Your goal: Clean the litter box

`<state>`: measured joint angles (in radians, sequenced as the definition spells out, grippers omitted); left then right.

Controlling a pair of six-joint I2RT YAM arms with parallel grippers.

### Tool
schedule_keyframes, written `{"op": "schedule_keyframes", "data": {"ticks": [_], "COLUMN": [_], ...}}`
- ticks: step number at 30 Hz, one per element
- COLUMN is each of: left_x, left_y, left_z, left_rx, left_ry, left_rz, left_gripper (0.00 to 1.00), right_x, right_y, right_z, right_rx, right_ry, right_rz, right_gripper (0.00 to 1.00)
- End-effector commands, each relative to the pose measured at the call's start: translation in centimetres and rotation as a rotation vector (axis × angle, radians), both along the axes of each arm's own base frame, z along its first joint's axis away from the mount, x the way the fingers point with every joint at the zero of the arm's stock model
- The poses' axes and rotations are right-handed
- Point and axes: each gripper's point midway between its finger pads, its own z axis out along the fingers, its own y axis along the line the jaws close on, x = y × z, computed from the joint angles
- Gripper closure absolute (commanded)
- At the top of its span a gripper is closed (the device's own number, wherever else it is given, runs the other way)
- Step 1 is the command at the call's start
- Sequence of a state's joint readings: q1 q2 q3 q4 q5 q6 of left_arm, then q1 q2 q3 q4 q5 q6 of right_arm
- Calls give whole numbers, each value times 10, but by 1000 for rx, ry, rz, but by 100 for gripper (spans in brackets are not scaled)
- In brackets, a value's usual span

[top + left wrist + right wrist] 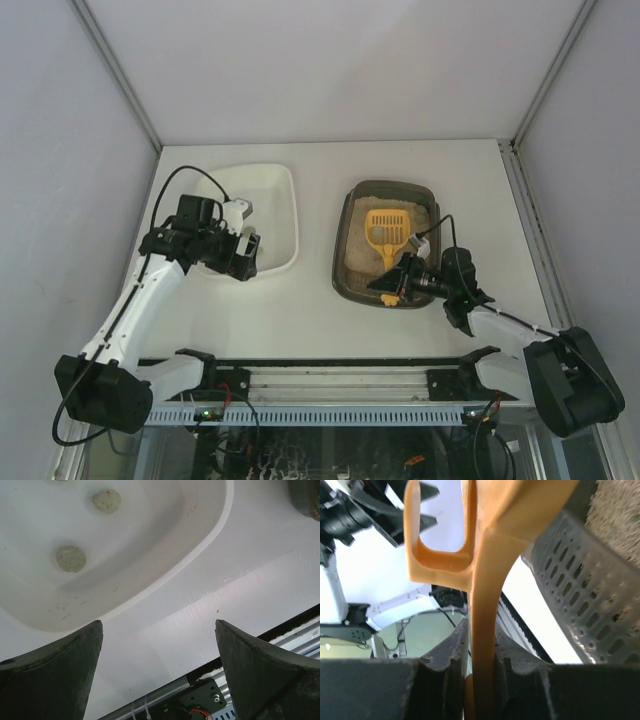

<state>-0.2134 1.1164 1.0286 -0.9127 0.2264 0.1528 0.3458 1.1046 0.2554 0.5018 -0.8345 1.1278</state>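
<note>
The dark brown-grey litter box (347,262) with pale sandy litter sits right of centre; its ribbed rim (570,595) shows in the right wrist view. A yellow slotted scoop (384,230) lies with its head over the litter. My right gripper (393,288) is shut on the scoop's handle (484,645) at the box's near edge. My left gripper (247,262) is open and empty, its fingers (55,675) wide apart above the table, just off the near right corner of the white tray (286,215). At least three grey-green clumps (70,558) lie in that tray.
The white tray's rim (200,555) curves ahead of my left fingers. A black and silver rail (330,380) runs along the table's near edge. White walls enclose the table on three sides.
</note>
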Motion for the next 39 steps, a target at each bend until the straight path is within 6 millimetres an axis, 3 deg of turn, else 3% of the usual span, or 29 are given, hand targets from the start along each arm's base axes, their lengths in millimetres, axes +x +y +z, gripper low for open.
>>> {"op": "schedule_keyframes", "data": {"ticks": [1, 4, 6, 9, 11, 12, 15, 21, 27, 30, 35, 39], "left_x": [-8, -6, -2, 12, 22, 25, 36, 48, 45, 45, 43, 42], "left_y": [7, 9, 18, 44, 62, 71, 96, 143, 146, 152, 160, 171], "left_z": [1, 15, 25, 45, 60, 67, 84, 85, 84, 86, 85, 84], "left_rx": [-11, -61, -57, -29, -42, -61, -101, 32, 8, 17, 29, 68], "left_ry": [-4, -24, -47, -116, -149, -156, -191, -209, -210, -214, -198, -219], "left_rz": [-11, 1, 17, 96, 164, 197, 303, 510, 544, 585, 609, 657], "left_gripper": [3, 3, 4, 5, 5, 5, 4, 4, 4, 4, 4, 4], "right_x": [25, 18, 23, 40, 50, 58, 68, 82, 94, 104, 112, 115], "right_y": [-11, 16, 21, 19, 28, 37, 59, 119, 170, 192, 199, 194], "right_z": [32, 29, 39, 55, 58, 71, 84, 95, 67, 65, 42, 31], "right_rx": [120, 86, 129, 173, 110, 77, -56, -269, -572, -722, -988, -1124], "right_ry": [-63, -13, 16, 14, 24, 4, 3, -46, -81, -156, -254, -357], "right_rz": [-90, -2, 12, -33, -25, -11, 20, 141, 244, 261, 268, 270], "right_gripper": [100, 100, 100, 100, 100, 100, 100, 100, 100, 100, 100, 100]}}
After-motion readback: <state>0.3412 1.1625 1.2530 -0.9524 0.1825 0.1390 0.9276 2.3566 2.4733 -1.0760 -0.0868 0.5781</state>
